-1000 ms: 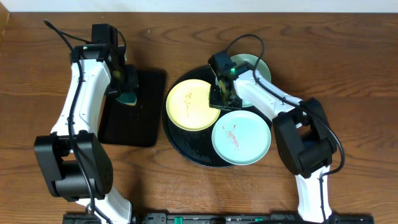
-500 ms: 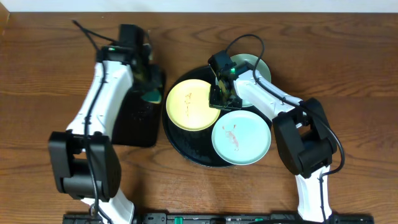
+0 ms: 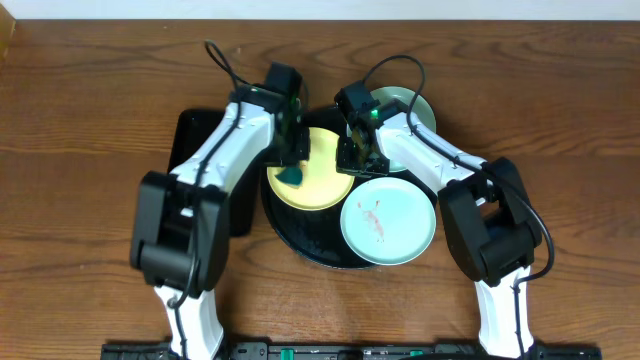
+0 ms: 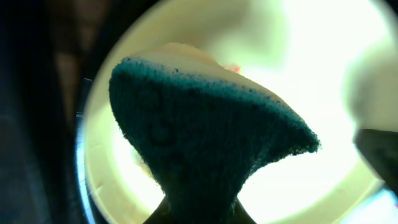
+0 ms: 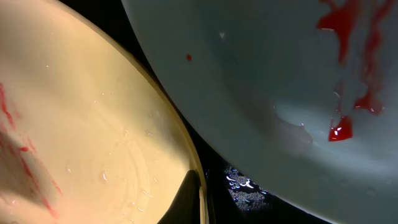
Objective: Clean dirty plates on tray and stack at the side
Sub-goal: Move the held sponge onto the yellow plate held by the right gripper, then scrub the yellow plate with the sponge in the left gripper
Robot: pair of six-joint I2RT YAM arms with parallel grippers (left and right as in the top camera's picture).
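**Desk:** What changed on your feed?

**Me:** A second ago my left arm was over the rectangular tray, off to the left. It has now swung right, and the left gripper hangs over the yellow plate. The right arm hasn't shifted.

**Desk:** Is the left tool carrying anything?

**Me:** Yes, its fingers are pinched on the sponge. On the left wrist camera the sponge shows a dark teal face with a pale layer behind it, and the yellow plate glows beneath. I can't tell whether the sponge touches the plate.

**Desk:** And the right tool?

**Me:** The right gripper sits at the yellow plate's right edge. Its wrist camera shows the fingers closed on the rim.

**Desk:** Where are the plates?

**Me:** All three are on the round tray. The yellow plate is at its left, the near mint plate front right, and the far mint plate at the back, partly under my right arm. Close up, the yellow plate and the near mint plate both carry red smears.
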